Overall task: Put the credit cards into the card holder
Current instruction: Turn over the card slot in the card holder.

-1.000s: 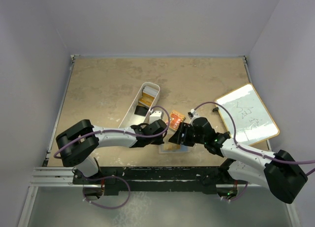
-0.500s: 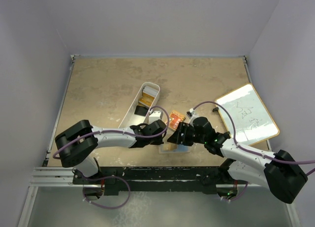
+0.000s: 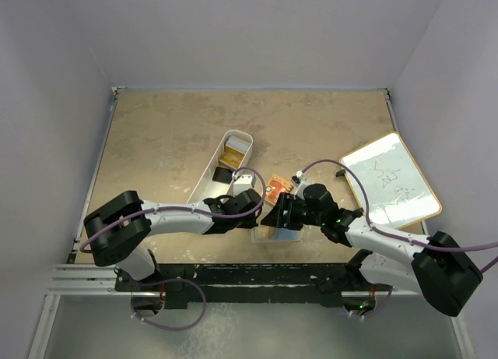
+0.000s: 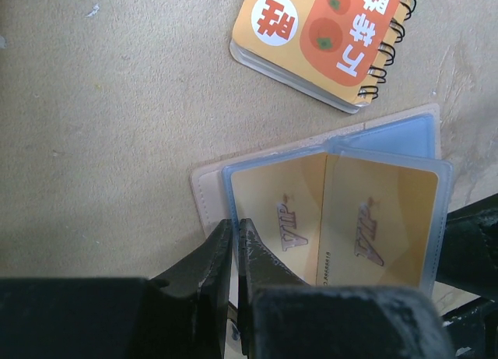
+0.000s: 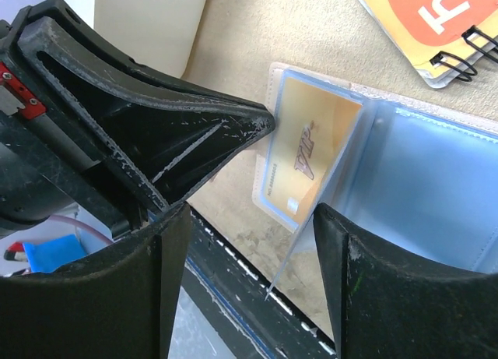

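Observation:
The card holder (image 4: 204, 189) lies open on the table near the front edge, a beige cover with clear blue sleeves (image 5: 436, 180). Two orange-gold credit cards (image 4: 381, 219) (image 4: 280, 211) marked VIP sit in its sleeves. My left gripper (image 4: 235, 225) is shut on the left edge of a sleeve leaf. In the top view it (image 3: 258, 221) meets the holder (image 3: 282, 236) from the left. My right gripper (image 5: 249, 215) is open just right of it, fingers wide. A raised leaf with a gold card (image 5: 311, 156) stands between the fingers, touching the right-hand one.
An orange-red spiral-bound packet (image 4: 327, 32) lies just behind the holder (image 3: 275, 188). The long white bin (image 3: 226, 166) with small items is behind the left gripper. A white board (image 3: 389, 180) lies at the right. The table's front edge and black rail (image 5: 233, 258) are close below.
My right gripper has edged a little left, closer to the left gripper over the holder. The left gripper has stayed shut and almost still.

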Robot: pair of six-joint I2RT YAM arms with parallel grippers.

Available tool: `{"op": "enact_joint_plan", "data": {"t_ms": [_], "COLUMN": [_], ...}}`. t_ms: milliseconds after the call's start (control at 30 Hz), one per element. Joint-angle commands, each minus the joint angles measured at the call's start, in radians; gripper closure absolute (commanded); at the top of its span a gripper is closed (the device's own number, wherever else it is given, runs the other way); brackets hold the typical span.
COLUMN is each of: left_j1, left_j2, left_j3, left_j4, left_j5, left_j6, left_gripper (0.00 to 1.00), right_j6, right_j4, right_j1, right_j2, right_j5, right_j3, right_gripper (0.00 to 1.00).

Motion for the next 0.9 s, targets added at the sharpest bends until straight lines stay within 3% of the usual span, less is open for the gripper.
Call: {"op": "enact_joint_plan", "data": {"t_ms": [0, 867], "left_j1": [-0.004, -0.004], "left_j2": [-0.033, -0.074], "left_j3": [-0.006, 0.007], "left_j4": [0.013, 0.073], "left_j5": [-0.020, 0.045], "left_j6": [-0.013, -0.012], "left_gripper": [0.96, 0.90], "right_j6": [-0.004, 0.038], "right_j4": [0.029, 0.081], "right_j1": [-0.003, -0.003], "right_j2": [-0.030, -0.041], "right_j5": [-0.028, -0.071], "right_j3": [0.044, 0.027], "right_gripper": [0.32, 0.32]}}
